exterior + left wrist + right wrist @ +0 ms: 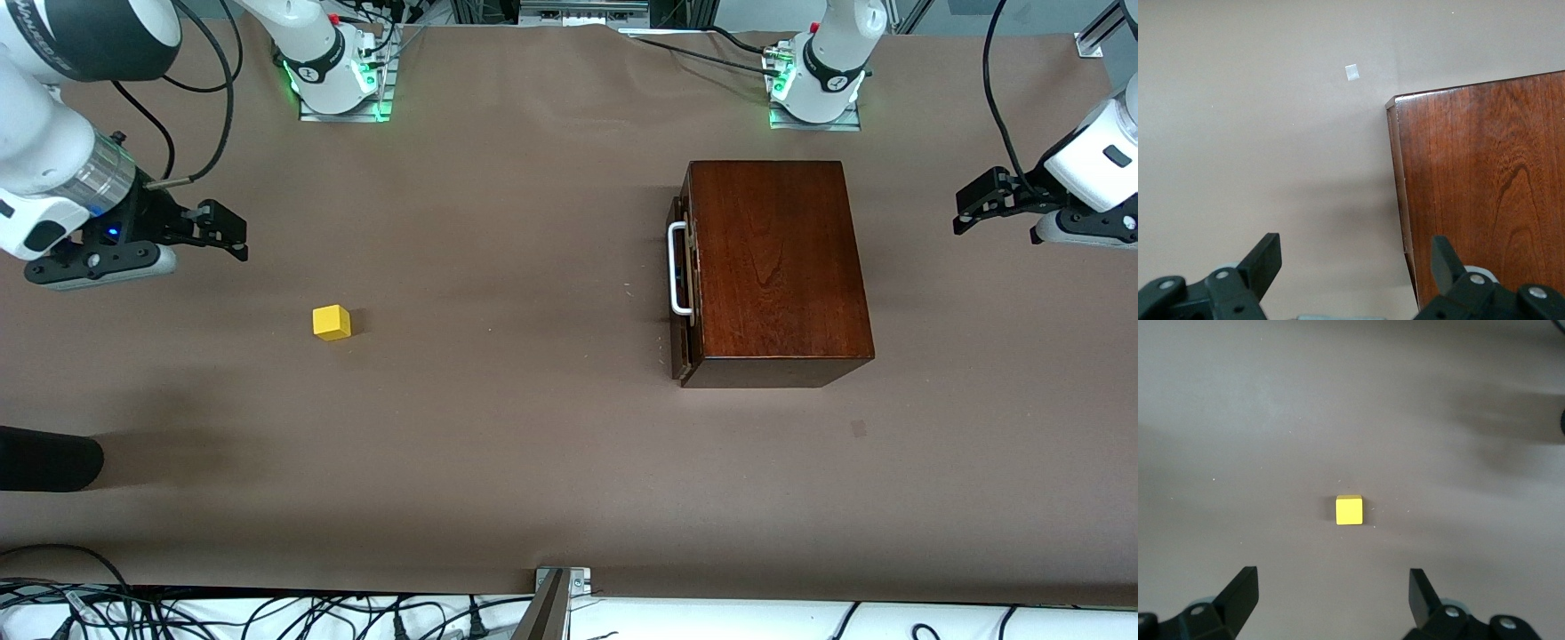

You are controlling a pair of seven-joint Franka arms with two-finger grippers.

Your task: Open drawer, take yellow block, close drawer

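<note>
Drawer [683, 284] sits nearly shut in the wooden box [778, 267], handle [677, 269] facing nine o'clock toward the yellow block [332, 322], which lies on the open bench [533, 444], apparently already out. Right gripper [233, 236] hangs above the block, left gripper [969, 212] over the box's three o'clock edge; both have fingers spread wide, empty. Nothing obstructs.

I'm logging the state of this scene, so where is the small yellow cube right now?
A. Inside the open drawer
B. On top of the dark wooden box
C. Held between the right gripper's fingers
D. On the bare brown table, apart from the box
D: the small bright yellow cube sits on the brown table toward the right arm's end, well apart from the dark wooden box, and the open right gripper is above it, not touching.
</note>
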